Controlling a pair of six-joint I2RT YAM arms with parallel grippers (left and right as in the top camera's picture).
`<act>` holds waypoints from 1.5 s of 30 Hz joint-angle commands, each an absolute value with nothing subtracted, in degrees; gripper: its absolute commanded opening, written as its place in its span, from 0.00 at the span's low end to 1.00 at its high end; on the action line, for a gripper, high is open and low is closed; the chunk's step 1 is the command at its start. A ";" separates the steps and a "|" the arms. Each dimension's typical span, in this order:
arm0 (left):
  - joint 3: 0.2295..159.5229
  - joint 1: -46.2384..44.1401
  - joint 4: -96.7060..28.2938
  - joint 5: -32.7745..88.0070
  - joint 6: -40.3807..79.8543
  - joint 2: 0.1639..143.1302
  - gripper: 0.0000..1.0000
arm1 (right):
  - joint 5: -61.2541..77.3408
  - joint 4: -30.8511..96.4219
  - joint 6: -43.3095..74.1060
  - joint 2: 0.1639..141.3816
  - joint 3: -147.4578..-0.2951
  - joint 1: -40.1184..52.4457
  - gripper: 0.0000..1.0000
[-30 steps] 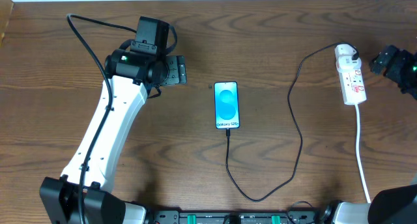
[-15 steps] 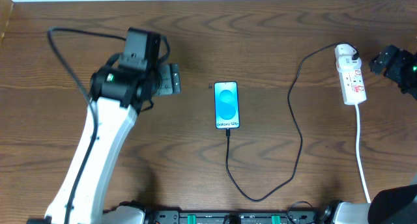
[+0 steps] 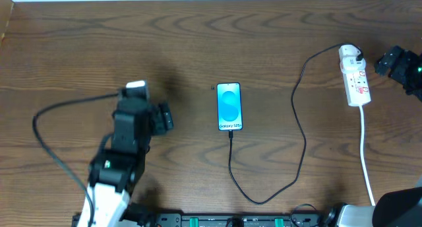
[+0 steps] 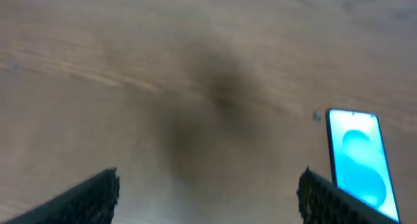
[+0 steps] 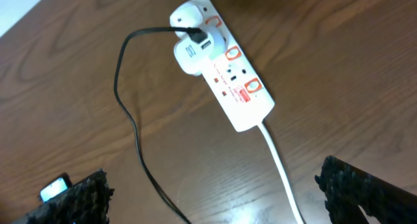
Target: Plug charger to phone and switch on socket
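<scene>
Left gripper [image 3: 164,117]: jaws spread wide and holding nothing, poised over bare wood of the tabletop [image 3: 198,42]
Phone [image 3: 229,106]: flat and face up, screen lit blue-teal, lying ahead of the left jaws and off to their right, well apart from them; the left wrist view catches it at the right edge of frame
Charger [image 3: 301,115]: thin black cable whose tip meets the phone's bottom edge; it loops away from the left jaws, then climbs to a white adapter [image 5: 191,52] seated on the far end of the socket, ahead of the right jaws
Socket [image 5: 240,88]: white strip with red switch marks, flat on the wood directly ahead of the right jaws and clear of both fingers; switch positions too small to read
White cord [image 3: 366,154]: leaves the socket's nearer end and runs back between the right jaws in the wrist view
Right gripper [image 3: 390,62]: jaws fully apart and empty, just beside the socket's far end in the overhead view, not touching it
</scene>
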State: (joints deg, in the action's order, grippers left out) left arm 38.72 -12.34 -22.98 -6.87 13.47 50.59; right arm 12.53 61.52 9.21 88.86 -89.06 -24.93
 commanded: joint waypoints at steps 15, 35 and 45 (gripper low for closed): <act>15.11 1.17 8.36 -4.95 13.10 20.95 0.87 | 12.34 61.54 9.80 88.49 -89.19 -24.56 0.99; 0.23 7.97 3.49 -0.49 9.43 0.08 0.87 | 12.34 61.54 9.80 88.49 -89.19 -24.56 0.99; 0.23 7.97 -3.79 5.06 2.37 0.08 0.87 | 12.34 61.54 9.80 88.49 -89.19 -24.56 0.99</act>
State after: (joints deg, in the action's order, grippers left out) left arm 0.91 7.75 -1.39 3.42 4.40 0.58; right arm 12.53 61.54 9.26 88.86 -89.06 -24.93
